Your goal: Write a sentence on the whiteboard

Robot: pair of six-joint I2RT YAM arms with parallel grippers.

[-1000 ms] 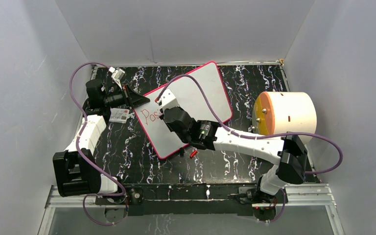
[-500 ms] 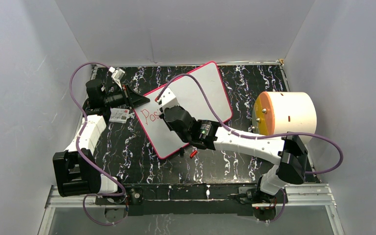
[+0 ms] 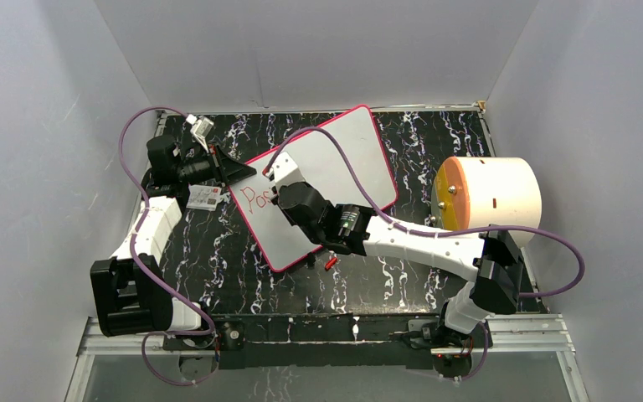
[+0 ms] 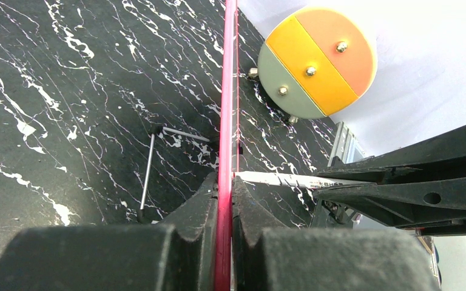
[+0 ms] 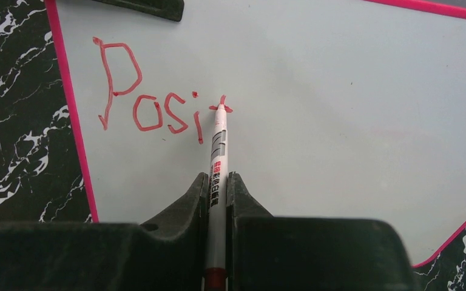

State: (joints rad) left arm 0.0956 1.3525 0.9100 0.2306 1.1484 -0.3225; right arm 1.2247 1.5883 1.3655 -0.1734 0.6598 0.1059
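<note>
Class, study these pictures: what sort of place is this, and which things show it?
Probably a robotics test cell: plain white walls enclose a black marbled table, a left arm and a right arm bolted at its edge, working on a whiteboard.

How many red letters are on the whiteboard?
4: P, o, s and i, near the left edge of the whiteboard. A fifth is starting, partly hidden under the marker tip.

A robotics lab test cell. Plain white panels (image 3: pixel 318 50) enclose a black marbled table (image 3: pixel 243 280) left, right and far; an aluminium rail (image 3: pixel 536 333) edges its near side.
</note>
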